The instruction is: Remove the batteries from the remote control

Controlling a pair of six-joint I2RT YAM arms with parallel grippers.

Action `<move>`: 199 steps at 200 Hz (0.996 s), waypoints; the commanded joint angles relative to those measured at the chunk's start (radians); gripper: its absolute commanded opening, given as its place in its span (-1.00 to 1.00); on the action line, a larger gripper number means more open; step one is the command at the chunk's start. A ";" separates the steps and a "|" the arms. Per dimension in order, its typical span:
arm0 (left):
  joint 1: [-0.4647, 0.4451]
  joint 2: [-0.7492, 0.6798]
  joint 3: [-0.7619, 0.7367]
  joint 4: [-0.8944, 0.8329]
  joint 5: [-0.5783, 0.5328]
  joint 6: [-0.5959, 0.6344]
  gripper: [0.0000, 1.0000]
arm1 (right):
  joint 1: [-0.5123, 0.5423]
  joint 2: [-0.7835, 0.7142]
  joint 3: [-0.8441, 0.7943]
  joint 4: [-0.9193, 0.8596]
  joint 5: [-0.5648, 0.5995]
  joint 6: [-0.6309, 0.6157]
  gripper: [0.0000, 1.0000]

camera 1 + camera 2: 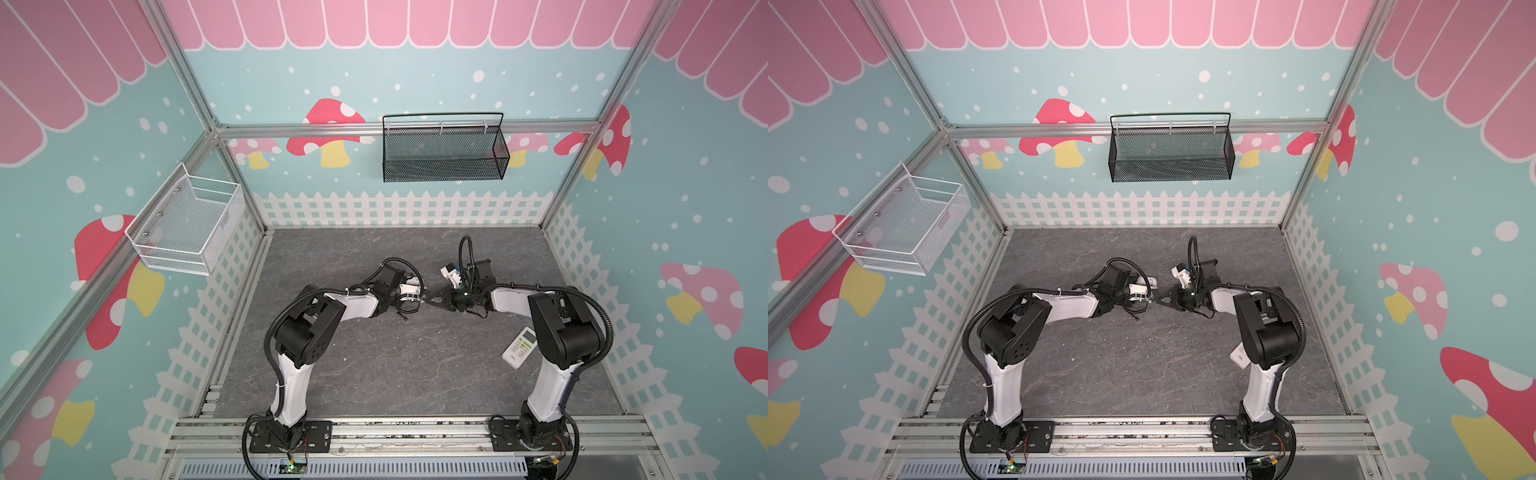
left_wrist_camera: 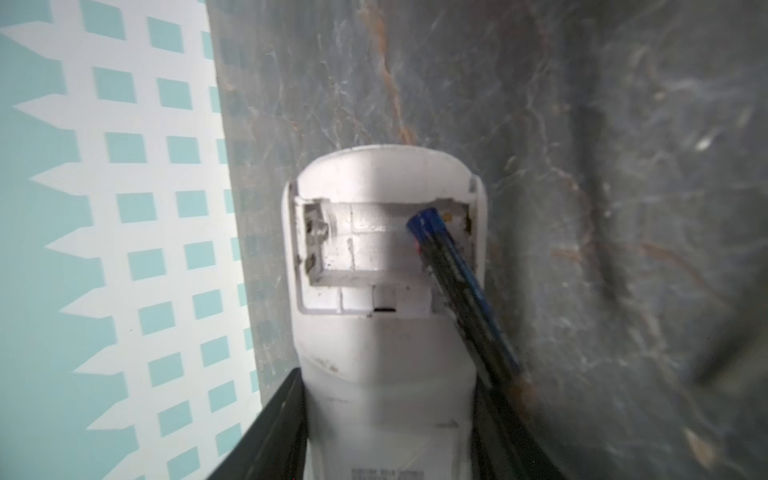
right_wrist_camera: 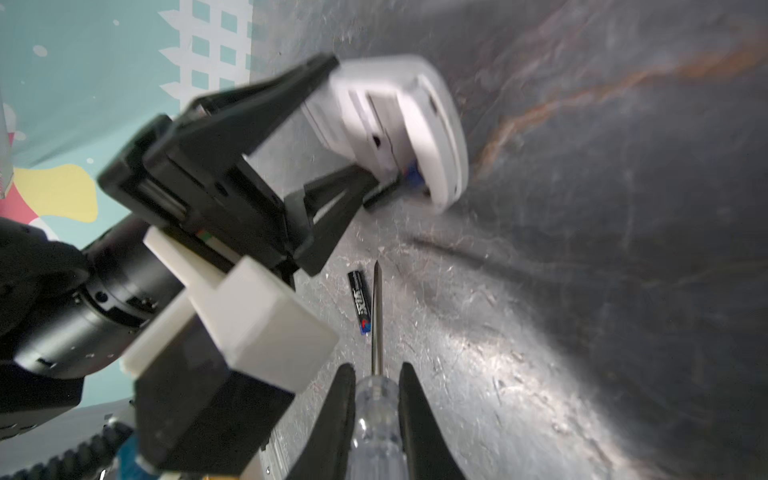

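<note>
Partly done, I judge: a loose battery point(image 3: 360, 301) lies on the desk point(image 3: 582, 332) mid-frame in the right wrist view, while a blue battery point(image 2: 453, 274) leans half out of the open remote point(image 2: 382, 374) grasped by the left tool point(image 3: 349, 120). The right tool point(image 3: 377, 368) is clenched on the screwdriver point(image 3: 376, 411); in both top views bare desk lies lower centre, a second remote point(image 1: 519, 347) lower right.

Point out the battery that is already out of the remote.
The loose battery lying flat on the table by the screwdriver tip; the other battery still juts from the held remote's compartment.
</note>
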 commanded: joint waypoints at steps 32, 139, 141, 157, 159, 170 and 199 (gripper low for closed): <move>-0.004 -0.002 -0.155 0.307 -0.043 0.086 -1.00 | 0.009 -0.064 -0.036 -0.048 -0.012 -0.014 -1.00; -0.014 0.056 -0.336 0.861 -0.019 0.183 -1.00 | 0.003 -0.130 -0.071 -0.072 0.128 -0.059 -1.00; -0.014 0.058 -0.339 0.874 -0.018 0.186 -1.00 | 0.003 -0.131 -0.072 -0.071 0.130 -0.058 -1.00; -0.018 0.091 -0.360 0.975 -0.007 0.196 -1.00 | 0.003 -0.131 -0.084 -0.047 0.142 -0.048 -1.00; -0.017 0.095 -0.362 0.984 -0.005 0.199 -1.00 | 0.004 -0.129 -0.087 -0.040 0.143 -0.045 -1.00; -0.020 0.125 -0.371 1.035 -0.007 0.221 -1.00 | 0.004 -0.117 -0.099 -0.006 0.144 -0.029 -1.00; -0.022 0.195 -0.387 1.194 -0.008 0.290 -1.00 | 0.004 -0.092 -0.094 -0.005 0.140 -0.023 -1.00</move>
